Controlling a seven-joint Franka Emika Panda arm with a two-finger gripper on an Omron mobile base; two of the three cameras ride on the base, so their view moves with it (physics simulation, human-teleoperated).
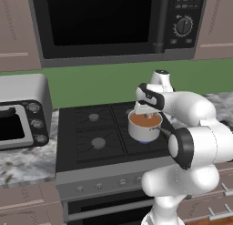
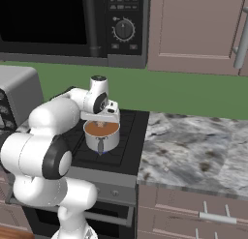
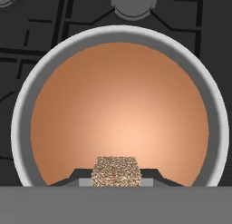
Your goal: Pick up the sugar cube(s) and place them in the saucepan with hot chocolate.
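The gripper (image 3: 116,180) is clamped on a speckled brown sugar cube (image 3: 116,171), held between its two dark fingertips (image 3: 74,177) directly above the brown liquid. Below it sits the saucepan with hot chocolate (image 1: 144,125), on the front right burner of the black stove (image 1: 91,142), its thin dark handle (image 2: 100,146) pointing toward the stove's front edge. A marbled worktop (image 2: 198,151) adjoins the stove's right side.

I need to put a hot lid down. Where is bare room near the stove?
The grey-veined marble counter right of the black stovetop lies bare, as do the stove's two left burners. The right side is crowded: the small steel saucepan of brown hot chocolate sits there, with the tool holding a speckled brown sugar cube over it.
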